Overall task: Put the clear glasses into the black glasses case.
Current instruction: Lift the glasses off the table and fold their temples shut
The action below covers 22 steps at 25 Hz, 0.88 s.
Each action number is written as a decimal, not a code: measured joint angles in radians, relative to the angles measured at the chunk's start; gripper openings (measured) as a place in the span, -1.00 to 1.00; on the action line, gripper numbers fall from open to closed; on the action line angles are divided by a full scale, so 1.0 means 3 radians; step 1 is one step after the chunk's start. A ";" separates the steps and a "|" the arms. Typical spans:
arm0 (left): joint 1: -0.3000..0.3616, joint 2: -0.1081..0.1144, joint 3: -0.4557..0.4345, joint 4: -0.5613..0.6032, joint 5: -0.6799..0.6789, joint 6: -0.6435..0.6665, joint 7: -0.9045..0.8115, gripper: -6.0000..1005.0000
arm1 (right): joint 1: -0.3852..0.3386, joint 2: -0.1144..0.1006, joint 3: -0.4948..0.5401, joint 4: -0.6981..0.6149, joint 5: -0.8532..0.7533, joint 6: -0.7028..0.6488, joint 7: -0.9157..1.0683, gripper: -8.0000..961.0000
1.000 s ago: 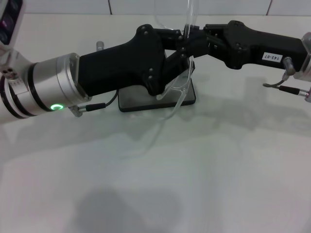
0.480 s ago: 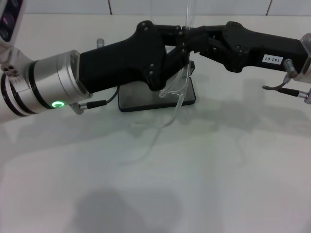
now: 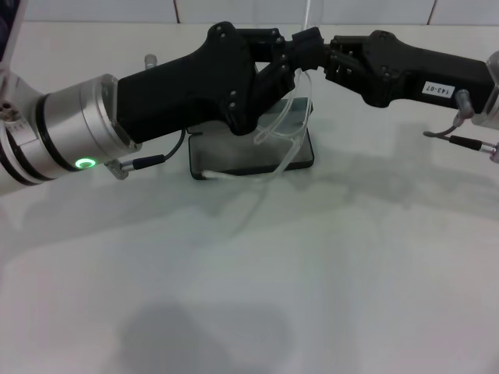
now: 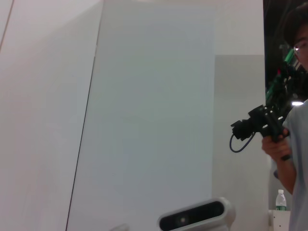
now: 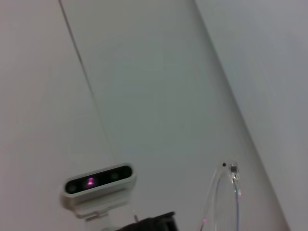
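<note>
Both my arms meet above the black glasses case (image 3: 234, 156), which lies open on the white table (image 3: 312, 273), grey lining up. My left gripper (image 3: 282, 64) and my right gripper (image 3: 326, 56) come together over its far edge, and the clear glasses (image 3: 290, 128) hang between and below them, one temple arm trailing onto the case's near edge. Which of my jaws actually pinches the frame I cannot tell (the fingertips crowd together, black on black).

The step in hand, as I judge it, is lifting the glasses away from the case. Next calls for setting them down on the table, clear of the case.

Beyond the table, a person (image 4: 293, 125) holds a camera rig. My own left arm screens much of the case.
</note>
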 joint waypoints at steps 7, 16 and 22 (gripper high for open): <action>0.0177 0.0014 -0.0033 0.0126 -0.0120 0.0041 0.0048 -0.91 | -0.0112 -0.0026 0.0080 0.0038 0.0038 0.0350 -0.0017 -0.88; 0.0348 0.0017 -0.0004 0.0195 -0.0176 0.0283 0.0139 -0.91 | -0.0408 -0.0027 0.0769 0.0085 0.0382 0.0128 -0.0065 -0.88; 0.0296 0.0017 0.0240 0.0190 -0.0143 0.0547 0.0255 -0.91 | -0.0439 -0.0012 0.0744 0.0094 0.0691 -0.0054 -0.0126 -0.88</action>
